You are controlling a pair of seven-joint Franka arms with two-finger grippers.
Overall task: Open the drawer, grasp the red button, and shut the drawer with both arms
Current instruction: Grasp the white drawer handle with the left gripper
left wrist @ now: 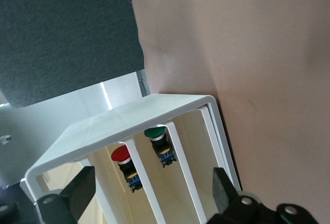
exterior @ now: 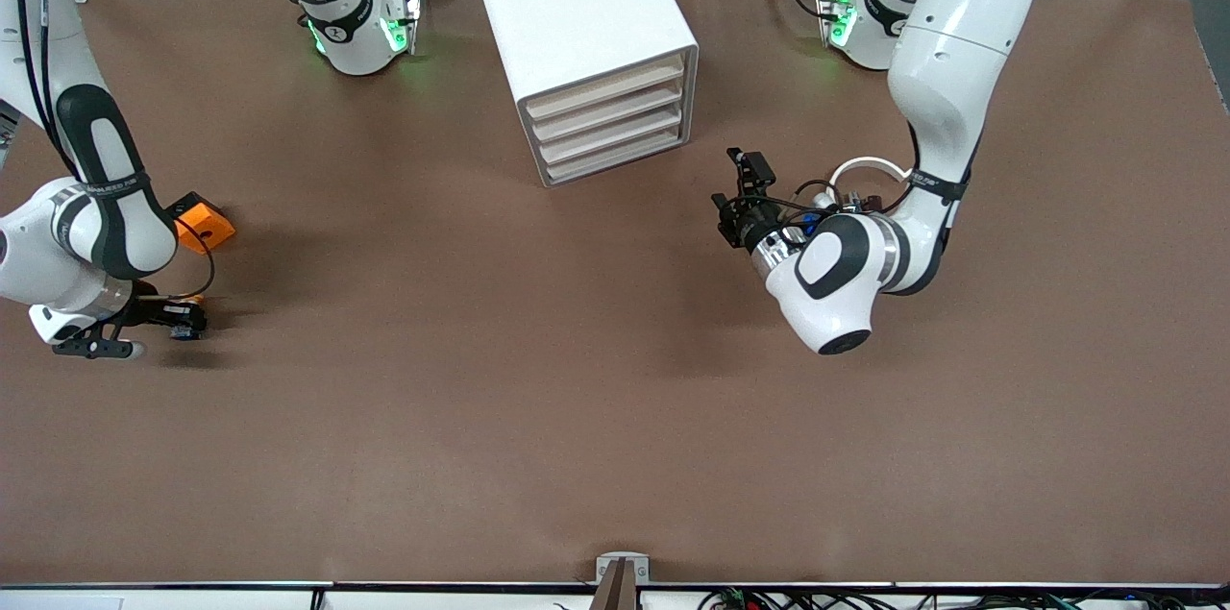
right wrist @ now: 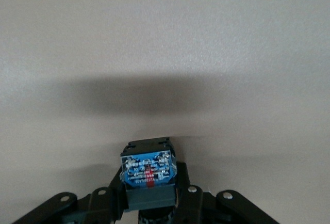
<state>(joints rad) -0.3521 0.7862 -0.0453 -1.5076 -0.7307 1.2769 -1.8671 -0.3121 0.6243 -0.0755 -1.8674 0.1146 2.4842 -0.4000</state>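
The white cabinet (exterior: 577, 5) stands near the robots' bases with its four beige levels all open at the front. My left gripper (exterior: 730, 180) is open and empty, close in front of the drawers at the left arm's end. In the left wrist view the left gripper (left wrist: 153, 193) faces the cabinet front (left wrist: 154, 108). A red-capped button (left wrist: 121, 156) shows inside one level and a green-capped one (left wrist: 154, 132) inside the level beside it. My right gripper (exterior: 183, 317) is low over the table at the right arm's end. It is shut on a blue-and-black button body (right wrist: 148, 170) whose cap is hidden.
An orange cube (exterior: 204, 224) lies on the brown table (exterior: 500, 379) close to the right gripper, farther from the front camera than it. A white ring (exterior: 870, 170) shows partly under the left arm.
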